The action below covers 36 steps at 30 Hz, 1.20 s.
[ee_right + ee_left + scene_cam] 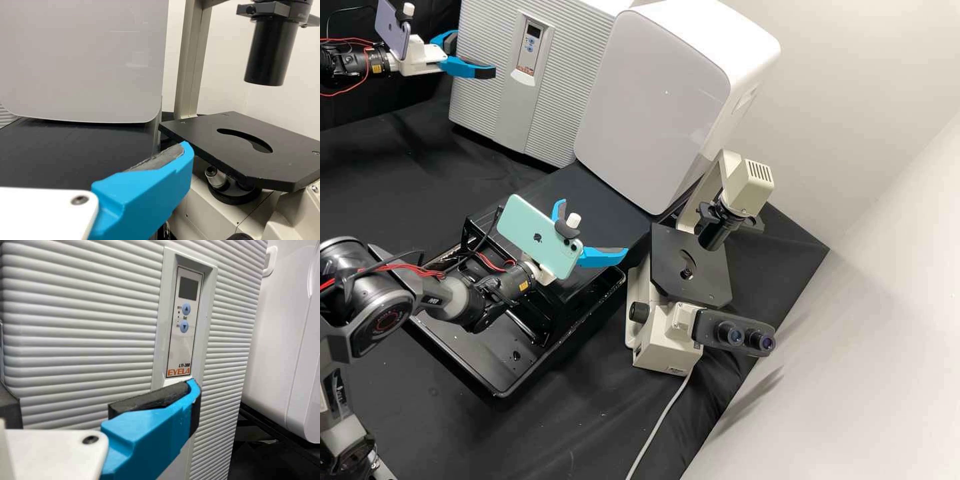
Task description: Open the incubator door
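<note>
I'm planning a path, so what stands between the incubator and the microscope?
A white box stands between incubator and microscope, in the high view.

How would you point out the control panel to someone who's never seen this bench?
Two big boxes stand side by side at the back: a smooth white one and the ridged incubator. Down the incubator's front runs a smooth strip; the control panel sits high on it. Its dark display above two blue buttons sets it apart.
</note>
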Tool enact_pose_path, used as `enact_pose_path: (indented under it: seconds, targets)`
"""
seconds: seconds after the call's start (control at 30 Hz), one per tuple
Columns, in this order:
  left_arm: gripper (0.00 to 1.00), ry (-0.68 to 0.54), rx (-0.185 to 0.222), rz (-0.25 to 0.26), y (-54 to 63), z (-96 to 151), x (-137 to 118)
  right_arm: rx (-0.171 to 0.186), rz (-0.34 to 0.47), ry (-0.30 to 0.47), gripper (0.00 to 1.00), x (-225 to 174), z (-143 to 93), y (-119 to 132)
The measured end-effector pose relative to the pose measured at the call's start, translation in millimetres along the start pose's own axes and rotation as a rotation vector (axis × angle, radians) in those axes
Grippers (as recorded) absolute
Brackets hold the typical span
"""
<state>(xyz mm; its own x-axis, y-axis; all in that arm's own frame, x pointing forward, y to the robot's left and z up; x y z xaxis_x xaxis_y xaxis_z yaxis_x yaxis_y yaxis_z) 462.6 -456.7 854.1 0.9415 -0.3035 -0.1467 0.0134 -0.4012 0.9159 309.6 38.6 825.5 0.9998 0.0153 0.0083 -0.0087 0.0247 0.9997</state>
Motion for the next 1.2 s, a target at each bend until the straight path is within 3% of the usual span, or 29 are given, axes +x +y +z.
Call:
enact_pose_path:
  seconds: [0.63, 1.2]
  targets:
    - [0.0, 0.006, 0.01, -0.02, 0.4, 7, -10, 0.0, 0.0, 0.0, 1.0, 0, 0, 0]
    - [0.0, 0.035, 0.018, -0.021, 7.6, 4, -13, 0.0, 0.0, 0.0, 1.0, 0, 0, 0]
